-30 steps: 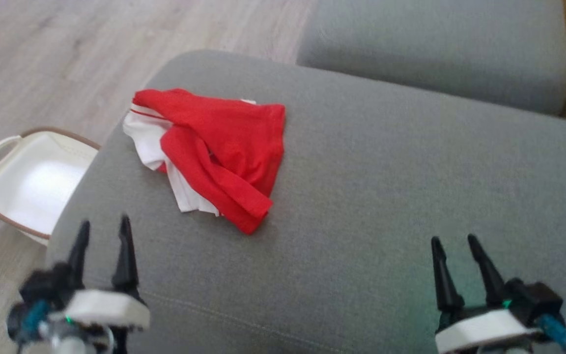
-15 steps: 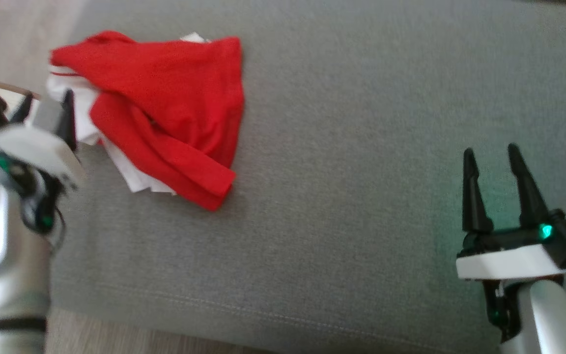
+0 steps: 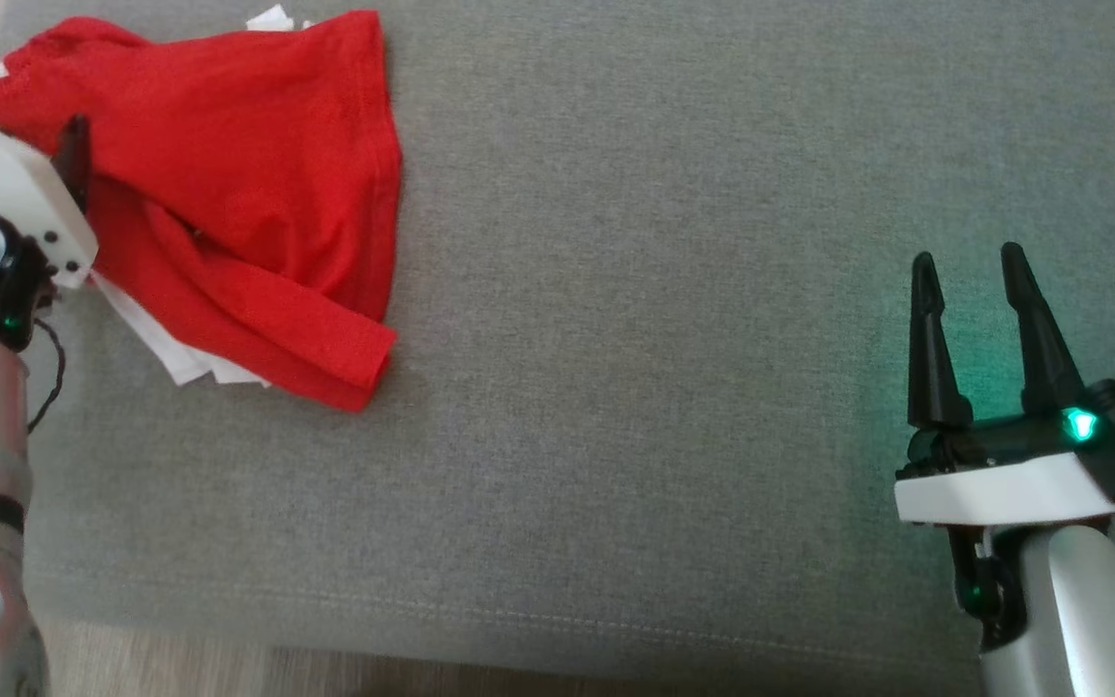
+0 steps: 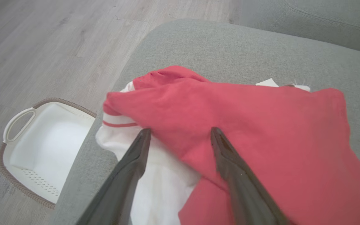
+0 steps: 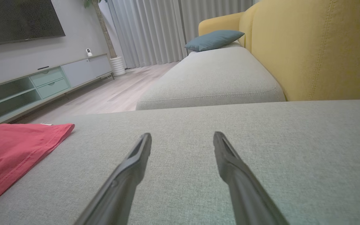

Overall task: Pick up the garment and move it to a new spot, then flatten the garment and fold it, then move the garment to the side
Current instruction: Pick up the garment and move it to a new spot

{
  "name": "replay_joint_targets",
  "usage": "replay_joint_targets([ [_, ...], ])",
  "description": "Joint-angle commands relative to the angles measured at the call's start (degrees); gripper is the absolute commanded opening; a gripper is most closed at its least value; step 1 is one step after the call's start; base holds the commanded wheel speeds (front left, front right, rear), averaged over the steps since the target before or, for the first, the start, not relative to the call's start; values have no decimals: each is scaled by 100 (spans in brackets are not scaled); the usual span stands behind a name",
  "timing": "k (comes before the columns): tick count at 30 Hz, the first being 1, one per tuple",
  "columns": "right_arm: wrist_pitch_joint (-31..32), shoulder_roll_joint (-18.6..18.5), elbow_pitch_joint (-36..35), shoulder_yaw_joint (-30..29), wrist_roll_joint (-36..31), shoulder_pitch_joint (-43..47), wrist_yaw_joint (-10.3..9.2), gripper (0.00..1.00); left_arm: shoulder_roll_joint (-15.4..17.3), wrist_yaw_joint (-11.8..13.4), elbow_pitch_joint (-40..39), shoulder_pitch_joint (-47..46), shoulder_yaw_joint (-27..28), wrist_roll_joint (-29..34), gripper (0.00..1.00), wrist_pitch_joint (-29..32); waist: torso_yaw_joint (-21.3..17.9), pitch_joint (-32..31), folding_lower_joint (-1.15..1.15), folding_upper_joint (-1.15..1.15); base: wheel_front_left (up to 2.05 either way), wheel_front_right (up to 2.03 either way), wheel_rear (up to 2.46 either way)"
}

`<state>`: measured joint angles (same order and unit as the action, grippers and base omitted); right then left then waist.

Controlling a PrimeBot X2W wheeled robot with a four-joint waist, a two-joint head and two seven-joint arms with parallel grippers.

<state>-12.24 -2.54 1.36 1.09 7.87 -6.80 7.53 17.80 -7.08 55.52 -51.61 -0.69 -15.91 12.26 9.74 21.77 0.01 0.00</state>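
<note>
- garment (image 3: 248, 194): red tee with white parts underneath and a thin red stripe on a white band. It's rumpled in a heap at the left end of the gray cushion (image 3: 664, 339).
- left gripper (image 4: 180, 130): fingers spread wide right over the heap at that end of the cushion, nothing pinched. Can't tell if the tips touch the cloth.
- right gripper (image 3: 968, 257): also wide, empty, over the cushion's right end.
- white basket (image 4: 52, 134): on the floor beside the cushion's left end.

The garment (image 3: 238, 194) is red with white parts. It lies crumpled in a loose heap near the grey cushion's (image 3: 674, 339) corner.
</note>
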Motion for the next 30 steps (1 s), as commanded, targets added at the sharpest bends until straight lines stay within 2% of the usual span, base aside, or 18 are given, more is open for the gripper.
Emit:
replay_joint_targets([
  [1,16,-33,-224,156,-32,-140,-4,100,363,-9,-44,-246,123,-69,100,-60,-32,32,-1,0,0,0,0],
  [2,22,-33,-233,164,-36,-142,-4,100,366,-10,44,-294,113,-74,100,-86,-45,44,-1,0,0,0,0],
  [3,25,-33,-239,168,-38,-142,-4,100,364,-12,135,-340,115,-99,59,-95,-56,54,-1,0,0,0,0],
  [4,27,-33,-243,170,-38,-144,-4,100,361,-14,204,-384,116,-124,9,-132,-66,65,-1,0,0,0,0],
  [5,28,-33,-246,173,-33,-146,-4,100,370,-17,251,-421,76,-111,0,-195,-76,75,-1,0,0,0,0],
  [12,-14,-33,-150,228,56,-130,-4,100,456,-25,348,-632,-90,7,0,-1201,-124,-37,-1,0,0,0,0],
  [19,-148,-33,136,290,309,-38,-4,100,417,-13,5,-854,-241,126,0,-2358,-161,-606,-1,0,0,0,0],
  [25,-241,-33,429,314,600,129,-4,100,153,-25,-533,-755,-553,191,0,-2521,-261,-1278,-1,0,0,0,0],
  [30,-269,-33,600,390,803,244,-4,100,-144,-33,-1196,-385,-826,103,0,-2307,-476,-1744,-1,0,0,0,0],
])
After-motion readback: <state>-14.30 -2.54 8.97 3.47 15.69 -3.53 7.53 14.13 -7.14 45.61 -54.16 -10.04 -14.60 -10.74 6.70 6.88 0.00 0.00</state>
